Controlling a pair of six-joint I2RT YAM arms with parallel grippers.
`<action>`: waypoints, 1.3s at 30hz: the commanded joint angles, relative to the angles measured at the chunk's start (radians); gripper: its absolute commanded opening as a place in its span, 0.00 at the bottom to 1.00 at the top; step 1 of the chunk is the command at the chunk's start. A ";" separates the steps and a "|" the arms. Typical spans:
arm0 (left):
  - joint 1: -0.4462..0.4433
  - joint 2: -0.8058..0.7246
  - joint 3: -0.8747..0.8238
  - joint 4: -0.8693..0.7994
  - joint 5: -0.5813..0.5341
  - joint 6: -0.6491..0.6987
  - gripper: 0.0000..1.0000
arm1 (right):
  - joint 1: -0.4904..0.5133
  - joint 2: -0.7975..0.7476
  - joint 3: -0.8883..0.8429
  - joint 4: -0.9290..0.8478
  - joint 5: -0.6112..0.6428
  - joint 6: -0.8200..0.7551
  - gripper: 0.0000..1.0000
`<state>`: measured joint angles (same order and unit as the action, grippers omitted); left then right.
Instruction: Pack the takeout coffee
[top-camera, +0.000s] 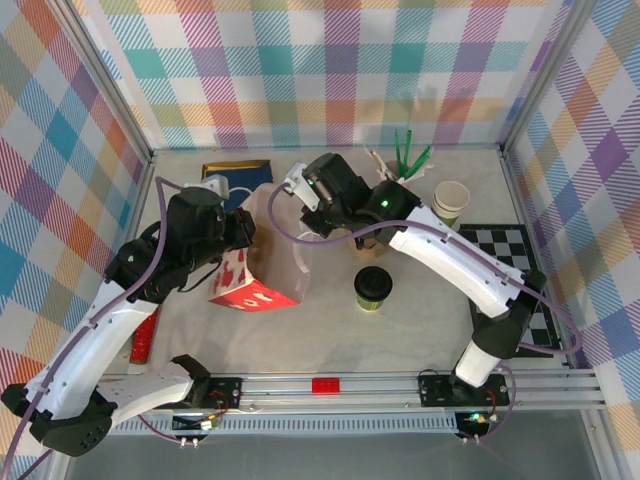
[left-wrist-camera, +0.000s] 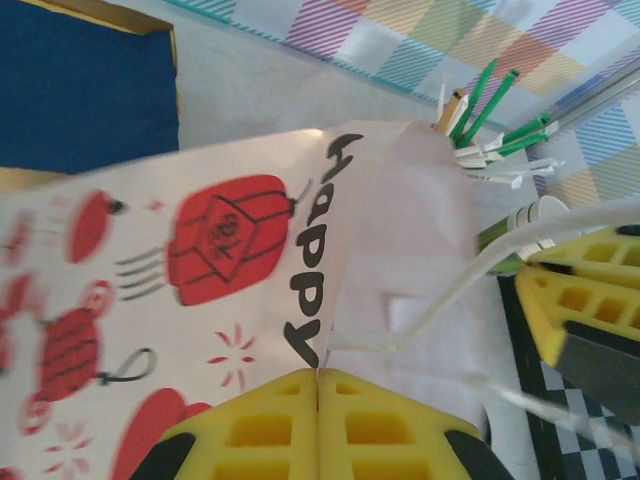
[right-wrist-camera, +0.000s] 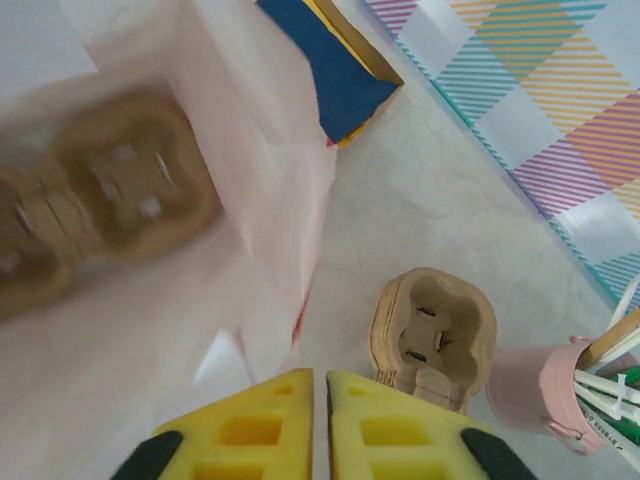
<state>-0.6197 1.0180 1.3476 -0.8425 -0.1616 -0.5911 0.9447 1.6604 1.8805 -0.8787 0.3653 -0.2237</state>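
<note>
Left claw (left-wrist-camera: 318, 400): clenched on the rim of the bag (top-camera: 250, 285), pads meeting over the paper edge just beside the HAPPY print.

Right claw (right-wrist-camera: 327, 415): pads almost together with a thin slit between them, at the bag mouth beside the pale inner wall. Can't tell if it's pinching paper or free of it.

Takeout coffee (top-camera: 373, 288): upright on the surface (top-camera: 420, 330), lid on, right of the bag and apart from it, nothing touching it. Not packed yet.

Step, my read: bag-holding/opening stage, cup pick not started.

Next:
- Right claw comes clear of the mouth and spreads.
- It takes the cup round the body under the lid, lifts it above the rim and lowers it straight in.
- Left has to hold the rim so the mouth doesn't fold.

Edges:
- White cord handle (left-wrist-camera: 455, 290) loops across the mouth, so snag risk on entry.
- Brown cardboard carrier (right-wrist-camera: 435, 335) sits just beside the bag wall on the right claw's side.
- Pink straw holder (right-wrist-camera: 535, 390) is near the carrier, and the cup stack (top-camera: 450, 203) is further right.
- Blurred brown shape on the bag side in the right wrist view. Can't tell if it's inside or behind the wall. If inside, less floor room for the cup.

Room: surface between cup and near rail (top-camera: 400, 385) is open. Right forearm (top-camera: 450, 262) runs close behind the cup, so a front or top approach looks cleanest.
</note>
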 joint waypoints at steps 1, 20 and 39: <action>-0.005 0.000 -0.037 -0.019 -0.005 -0.030 0.00 | 0.002 -0.057 0.025 -0.015 0.005 0.013 0.22; 0.018 0.088 0.030 0.021 -0.037 -0.066 0.00 | 0.002 -0.269 -0.147 -0.010 0.047 0.050 0.59; 0.020 0.076 -0.115 0.114 0.004 -0.137 0.00 | 0.002 -0.218 0.003 -0.198 -0.052 0.252 0.82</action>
<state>-0.6064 1.1213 1.1824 -0.7204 -0.1577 -0.7296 0.9443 1.4418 1.8126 -1.0126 0.3485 -0.0437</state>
